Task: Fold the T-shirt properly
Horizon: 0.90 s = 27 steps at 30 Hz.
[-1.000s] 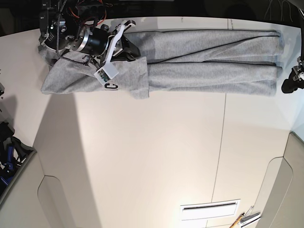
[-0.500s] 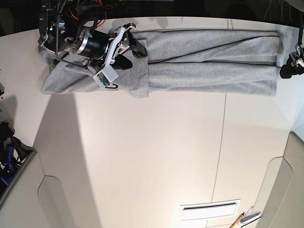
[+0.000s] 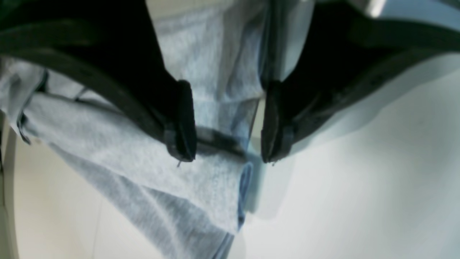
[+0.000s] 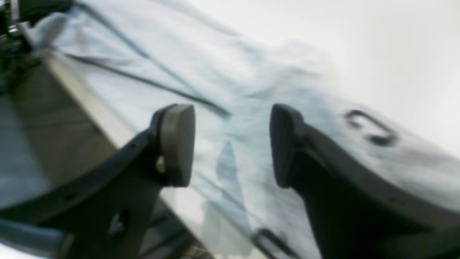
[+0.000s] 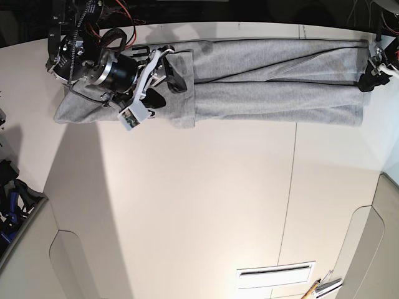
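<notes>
Lifting off, your right claw (image 5: 167, 80) hung released above the T-shirt (image 5: 274, 84) — your left claw (image 3: 226, 133), also released, had reached the table's (image 5: 206, 205) far-right corner — the hem.

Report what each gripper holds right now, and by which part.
Nothing is held. The left gripper and the right gripper are both open above the heather-grey cotton T-shirt, clamping no cloth.

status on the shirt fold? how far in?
Done: the T-shirt lies as a long narrow band on the table, sides folded in. In hand: nothing gripped; the right gripper hangs open above one end, the left gripper open at the other end's edge. Left: folding the band end to end.
</notes>
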Tool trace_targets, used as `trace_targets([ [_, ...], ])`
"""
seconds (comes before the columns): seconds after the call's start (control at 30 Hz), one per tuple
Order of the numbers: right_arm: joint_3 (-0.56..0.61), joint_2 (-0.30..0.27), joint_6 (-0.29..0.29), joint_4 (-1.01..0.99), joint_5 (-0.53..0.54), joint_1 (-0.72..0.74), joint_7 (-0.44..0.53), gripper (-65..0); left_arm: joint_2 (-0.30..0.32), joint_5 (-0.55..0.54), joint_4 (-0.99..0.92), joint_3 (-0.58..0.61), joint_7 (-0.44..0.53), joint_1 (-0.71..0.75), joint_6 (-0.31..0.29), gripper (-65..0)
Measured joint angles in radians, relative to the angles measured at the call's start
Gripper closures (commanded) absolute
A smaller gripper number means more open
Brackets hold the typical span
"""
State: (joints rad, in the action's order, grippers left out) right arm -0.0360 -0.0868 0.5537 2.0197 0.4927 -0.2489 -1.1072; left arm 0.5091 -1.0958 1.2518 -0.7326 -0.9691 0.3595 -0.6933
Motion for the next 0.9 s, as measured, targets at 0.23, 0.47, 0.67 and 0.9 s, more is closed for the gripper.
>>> trace_targets([
  [0.23,-0.181,0.001,0.0,0.0,-0.038,0.003,0.033,-33.1,-0.019,0.067,0.0,-0.002,0.072,-0.005,-0.004,-33.2],
  [0.47,-0.325,0.001,0.0,0.0,0.006,0.003,0.033,-33.1,-0.056,0.056,0.002,-0.007,0.065,-0.005,-0.003,-33.2],
  [0.67,-0.343,0.001,0.0,0.0,0.012,0.003,0.033,-33.1,-0.094,-0.002,0.005,-0.008,0.031,-0.005,-0.011,-33.2],
  [0.9,-0.343,0.001,0.0,0.0,0.012,0.003,0.033,-33.1,-0.093,-0.005,0.005,-0.008,0.024,-0.003,-0.011,-33.1],
])
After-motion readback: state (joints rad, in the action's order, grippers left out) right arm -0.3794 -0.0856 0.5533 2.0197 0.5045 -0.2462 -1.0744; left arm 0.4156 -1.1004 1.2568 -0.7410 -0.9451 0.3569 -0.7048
